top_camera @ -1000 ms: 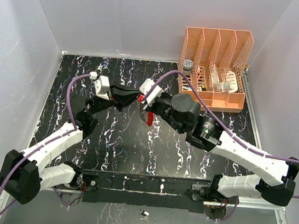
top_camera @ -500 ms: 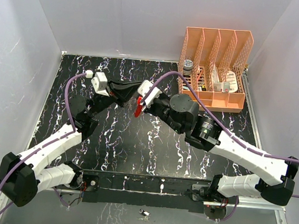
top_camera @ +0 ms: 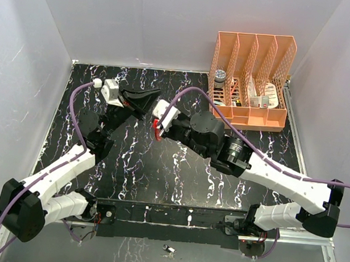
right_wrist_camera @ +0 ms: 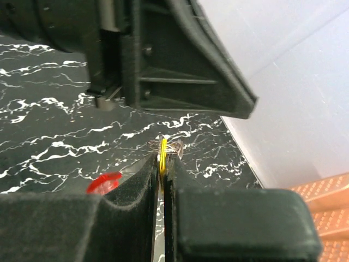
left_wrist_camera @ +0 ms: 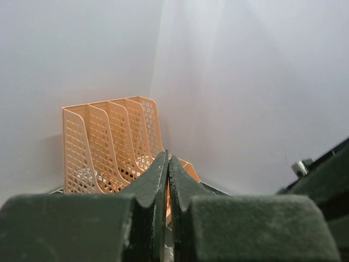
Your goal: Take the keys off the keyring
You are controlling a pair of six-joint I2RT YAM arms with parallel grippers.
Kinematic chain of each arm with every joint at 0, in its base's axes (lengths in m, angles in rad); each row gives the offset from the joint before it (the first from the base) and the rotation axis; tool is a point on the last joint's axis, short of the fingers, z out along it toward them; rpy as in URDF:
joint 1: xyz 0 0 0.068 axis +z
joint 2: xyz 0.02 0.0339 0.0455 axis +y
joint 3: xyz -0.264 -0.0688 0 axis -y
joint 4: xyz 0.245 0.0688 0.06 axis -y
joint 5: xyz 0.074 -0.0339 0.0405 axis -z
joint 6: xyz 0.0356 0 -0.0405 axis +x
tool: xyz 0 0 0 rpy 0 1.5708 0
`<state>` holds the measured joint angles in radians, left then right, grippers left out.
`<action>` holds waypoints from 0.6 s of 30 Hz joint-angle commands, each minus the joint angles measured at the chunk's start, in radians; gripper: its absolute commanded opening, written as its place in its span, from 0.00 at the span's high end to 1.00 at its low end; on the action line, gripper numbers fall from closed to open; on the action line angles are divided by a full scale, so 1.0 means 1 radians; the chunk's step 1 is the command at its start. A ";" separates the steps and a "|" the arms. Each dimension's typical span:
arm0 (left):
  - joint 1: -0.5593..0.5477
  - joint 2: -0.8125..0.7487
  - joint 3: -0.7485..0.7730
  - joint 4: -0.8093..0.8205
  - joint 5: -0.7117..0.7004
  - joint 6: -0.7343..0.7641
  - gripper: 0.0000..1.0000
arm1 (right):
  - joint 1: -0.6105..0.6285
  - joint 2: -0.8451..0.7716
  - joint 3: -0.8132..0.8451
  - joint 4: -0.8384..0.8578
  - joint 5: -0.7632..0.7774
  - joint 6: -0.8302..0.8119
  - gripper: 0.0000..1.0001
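My right gripper (right_wrist_camera: 162,155) is shut on the yellow key (right_wrist_camera: 163,146), which stands edge-on between its pads. A thin wire keyring (right_wrist_camera: 175,144) loops round that key's head just past the fingertips. The red key (right_wrist_camera: 104,183) hangs off to the left of the jaws, above the black marbled table. From the top view, the right gripper (top_camera: 157,124) holds the bunch in mid-air with the red key (top_camera: 154,130) below it. My left gripper (top_camera: 148,101) floats just up and left of it, apart from the keys. The left gripper (left_wrist_camera: 168,159) is shut, nothing visible between its pads.
An orange file rack (top_camera: 251,79) holding small items stands at the back right corner, also seen ahead of the left fingers (left_wrist_camera: 109,139). White walls enclose the black marbled table (top_camera: 159,166). A small metal piece (top_camera: 168,249) lies on the front ledge.
The left gripper has pulled away up and to the left from the right gripper. The right gripper has shifted left with the keys, and the red key has swung beneath it.
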<state>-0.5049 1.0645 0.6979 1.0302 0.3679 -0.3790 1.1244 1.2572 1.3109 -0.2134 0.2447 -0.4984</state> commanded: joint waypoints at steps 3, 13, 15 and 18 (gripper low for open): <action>0.007 -0.020 0.007 0.064 -0.058 -0.065 1.00 | 0.009 0.011 0.024 0.053 -0.059 0.014 1.00; 0.007 -0.081 0.012 -0.146 -0.085 0.081 1.00 | 0.009 -0.035 0.006 0.078 -0.023 0.002 1.00; 0.007 -0.096 0.009 -0.176 -0.078 0.095 0.99 | 0.009 -0.044 -0.002 0.087 -0.011 0.000 1.00; 0.007 -0.116 -0.006 -0.197 -0.069 0.091 0.92 | 0.009 -0.063 -0.017 0.111 0.003 -0.004 1.00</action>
<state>-0.5011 0.9936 0.6975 0.8787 0.2985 -0.3225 1.1316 1.2606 1.3102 -0.2119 0.2153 -0.4961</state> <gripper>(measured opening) 0.049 0.034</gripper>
